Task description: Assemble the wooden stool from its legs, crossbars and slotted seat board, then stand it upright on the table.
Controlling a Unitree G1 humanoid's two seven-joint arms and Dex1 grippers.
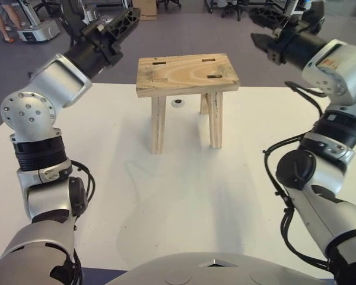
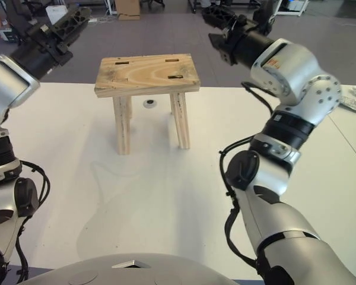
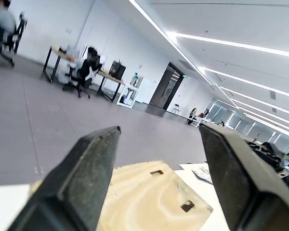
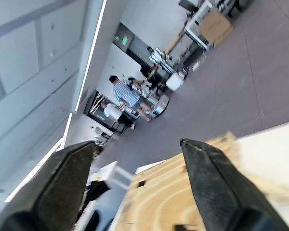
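Left eye view, field notes for you: the wooden stool (image 1: 187,74) stands upright at upper centre of the frame, on the white table (image 1: 184,202), slotted seat board (image 1: 184,70) on top and level. Two front legs (image 1: 158,123) are planted on the surface; the rear legs and crossbars are mostly hidden behind them, so their seating is probably sound, but you can't confirm it from here. A small round object (image 1: 178,103) lies on the table under the seat.

Left gripper (image 1: 127,21) hangs at upper left, above and apart from the stool. Its fingers (image 3: 86,173) are partly open with nothing between them. Right gripper (image 1: 258,28) hangs at upper right, also clear of the seat, fingers (image 4: 212,187) equally wide apart and empty.

Step in hand, by my reading: assembly and standing-up look done; this is the release and check stage.

Next move calls for little:
- keep both arms clear of the seat edges
- avoid nudging the stool
- if you doubt a joint, press down lightly on the seat
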